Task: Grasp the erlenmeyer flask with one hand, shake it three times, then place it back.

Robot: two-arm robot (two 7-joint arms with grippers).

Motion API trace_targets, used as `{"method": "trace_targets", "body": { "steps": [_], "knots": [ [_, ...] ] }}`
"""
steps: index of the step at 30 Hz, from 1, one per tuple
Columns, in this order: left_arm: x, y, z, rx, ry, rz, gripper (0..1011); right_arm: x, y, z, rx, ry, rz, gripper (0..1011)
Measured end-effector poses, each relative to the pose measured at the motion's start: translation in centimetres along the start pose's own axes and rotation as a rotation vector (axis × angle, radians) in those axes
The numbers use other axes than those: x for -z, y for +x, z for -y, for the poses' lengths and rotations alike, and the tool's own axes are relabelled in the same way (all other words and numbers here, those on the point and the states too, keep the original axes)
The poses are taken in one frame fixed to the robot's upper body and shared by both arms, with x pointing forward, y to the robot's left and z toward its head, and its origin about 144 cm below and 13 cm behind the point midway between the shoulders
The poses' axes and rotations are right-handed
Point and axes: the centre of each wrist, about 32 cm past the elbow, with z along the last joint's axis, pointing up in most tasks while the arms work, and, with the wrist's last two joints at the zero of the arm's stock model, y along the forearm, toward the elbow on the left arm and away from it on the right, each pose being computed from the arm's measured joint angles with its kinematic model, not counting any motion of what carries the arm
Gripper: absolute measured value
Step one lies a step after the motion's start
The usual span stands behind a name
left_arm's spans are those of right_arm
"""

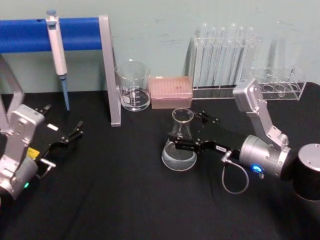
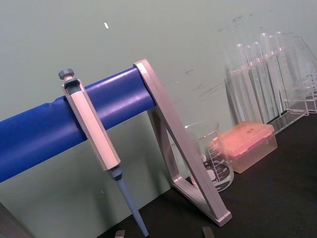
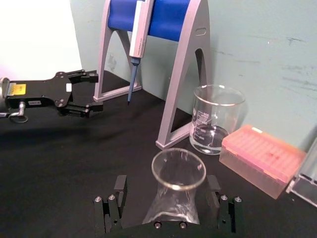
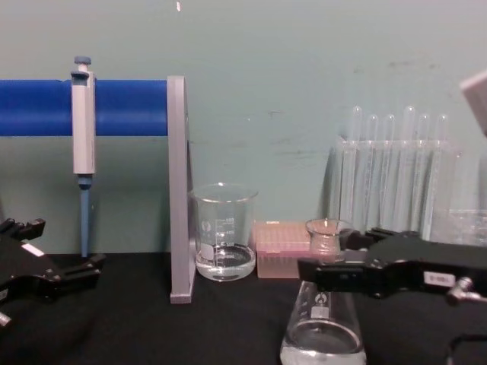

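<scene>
Clear glass is what I line up on: from the head view the erlenmeyer flask (image 1: 179, 145) stands upright on the black table (image 1: 115, 195), just in front of the pink tip box (image 1: 171, 92). My right gripper (image 1: 186, 132) reaches in from the right, one finger either side of the neck. My left gripper (image 1: 75, 132) sits well apart at the left edge, fingers spread and empty, so the right arm is plainly the nearer.

From the left wrist I see the pipette (image 2: 96, 141) hanging on the blue bar (image 2: 44, 134) and the glass beaker (image 2: 210, 156) beyond the stand's grey leg.

From the right wrist the flask's rim (image 3: 179, 169) sits between my two fingers (image 3: 119, 191), with a gap showing on both sides, so I judge the jaws open and not yet clamped. The flask's long axis is vertical, crossing the fingers' closing line.

From the chest the flask (image 4: 323, 319) holds a little liquid, and the right gripper's fingers (image 4: 342, 275) cross its neck. White labels on both grippers and the flask's printed marks are too small to read.
</scene>
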Motion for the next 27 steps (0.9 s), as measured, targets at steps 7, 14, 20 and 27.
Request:
{"method": "trace_targets", "body": {
  "steps": [7, 14, 20, 27],
  "knots": [
    [0.0, 0.0, 0.0, 0.0, 0.0, 0.0, 1001, 0.1, -0.3, 2.3, 0.012, -0.002, -0.007, 1003],
    [0.0, 0.0, 0.0, 0.0, 0.0, 0.0, 1001, 0.0, -0.4, 4.6, 0.025, 0.004, -0.013, 1003],
    [0.0, 0.0, 0.0, 0.0, 0.0, 0.0, 1001, -0.1, -0.4, 6.3, 0.037, 0.011, -0.019, 1003],
    [0.0, 0.0, 0.0, 0.0, 0.0, 0.0, 1001, -0.6, -0.2, 7.5, 0.095, 0.048, -0.025, 1003]
  ]
}}
